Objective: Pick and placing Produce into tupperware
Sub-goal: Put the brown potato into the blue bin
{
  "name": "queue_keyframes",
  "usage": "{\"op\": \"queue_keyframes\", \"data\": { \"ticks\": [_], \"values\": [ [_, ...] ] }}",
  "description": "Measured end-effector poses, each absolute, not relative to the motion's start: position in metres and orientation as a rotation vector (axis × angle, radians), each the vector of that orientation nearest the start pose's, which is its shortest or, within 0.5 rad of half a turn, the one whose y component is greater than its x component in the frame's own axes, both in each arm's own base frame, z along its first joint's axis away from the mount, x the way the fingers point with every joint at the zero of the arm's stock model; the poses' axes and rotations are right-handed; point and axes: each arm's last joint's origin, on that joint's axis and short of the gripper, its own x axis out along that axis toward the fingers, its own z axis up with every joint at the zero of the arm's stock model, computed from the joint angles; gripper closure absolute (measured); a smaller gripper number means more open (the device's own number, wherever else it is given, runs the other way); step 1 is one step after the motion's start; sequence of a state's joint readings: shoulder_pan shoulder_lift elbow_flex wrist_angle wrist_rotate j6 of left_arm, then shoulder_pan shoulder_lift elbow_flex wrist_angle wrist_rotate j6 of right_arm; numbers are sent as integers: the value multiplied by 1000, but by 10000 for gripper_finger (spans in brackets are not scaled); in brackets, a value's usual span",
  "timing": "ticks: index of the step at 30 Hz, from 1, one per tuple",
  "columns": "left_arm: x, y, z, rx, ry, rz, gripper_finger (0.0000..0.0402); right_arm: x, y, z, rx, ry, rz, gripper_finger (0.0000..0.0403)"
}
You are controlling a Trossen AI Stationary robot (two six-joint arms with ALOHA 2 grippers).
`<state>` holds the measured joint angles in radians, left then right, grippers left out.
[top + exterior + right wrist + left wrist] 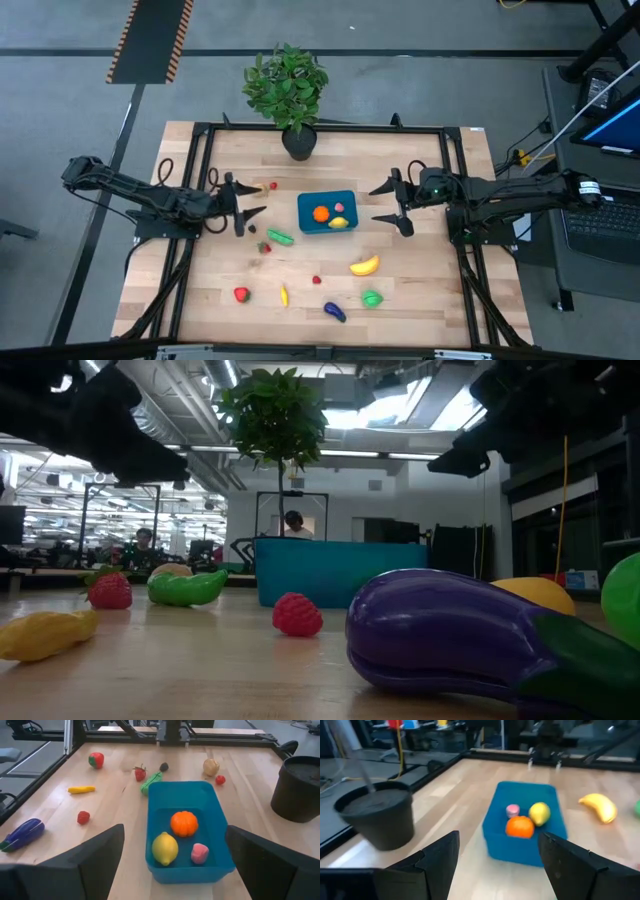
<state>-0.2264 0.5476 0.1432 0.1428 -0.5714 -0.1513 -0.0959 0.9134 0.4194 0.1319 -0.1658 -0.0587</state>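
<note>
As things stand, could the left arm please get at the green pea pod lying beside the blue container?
Probably yes. The left end effector hangs open above the table just left of the green pea pod, and nothing lies between them; the blue container sits on the pod's far side.

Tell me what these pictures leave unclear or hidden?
- Low view: the tupperware wall hides what lies inside.
- Low view: the purple eggplant blocks most of the yellow banana.
- High view: the pink piece in the tupperware is too small to identify.
- Left wrist view: motion blur softens the plant pot.
</note>
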Motion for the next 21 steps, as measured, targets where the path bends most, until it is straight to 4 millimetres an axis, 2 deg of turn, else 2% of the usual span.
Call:
{"op": "queue_keyframes", "data": {
  "ticks": [5,15,21],
  "values": [
    [132,-13,176,-29,260,414,140,193,-14,215,-12,359,65,55],
    [127,-8,198,-93,475,595,142,193,-15,215,-19,360,33,55],
    [137,-3,197,-100,648,566,145,192,-18,215,-29,366,-63,55]
  ]
}}
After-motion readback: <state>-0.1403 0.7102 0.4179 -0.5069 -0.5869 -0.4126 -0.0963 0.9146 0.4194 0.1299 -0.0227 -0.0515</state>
